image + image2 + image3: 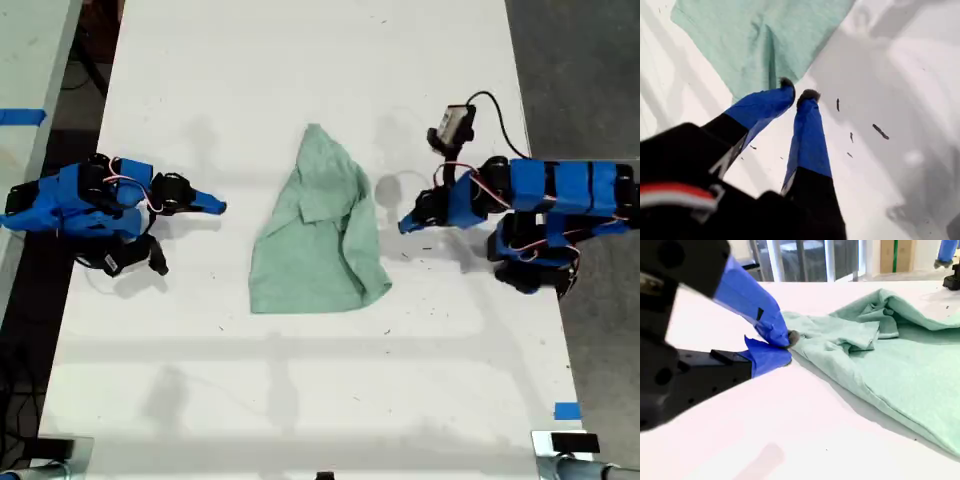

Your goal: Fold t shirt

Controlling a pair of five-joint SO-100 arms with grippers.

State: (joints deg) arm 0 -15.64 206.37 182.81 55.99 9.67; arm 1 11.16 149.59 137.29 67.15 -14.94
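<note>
The pale mint-green t shirt (320, 230) lies crumpled and partly folded in the middle of the white table (300, 400). My first gripper (404, 225) reaches in from the exterior view's right. Its tips sit close together with nothing between them, just short of the t shirt's (755, 40) edge, as my first gripper (798, 91) shows in its wrist view. My second gripper (220, 207) comes from the exterior view's left, shut and empty, a short way off the cloth. In the second wrist view my second gripper (788, 347) has its tips together beside the t shirt (890, 355).
Small dark specks (880, 131) mark the table near my first gripper. Blue tape (567, 411) sits at the table's near corner on the exterior view's right. Another table with blue tape (20, 116) stands at that view's left. Cables (500, 110) loop over the first arm.
</note>
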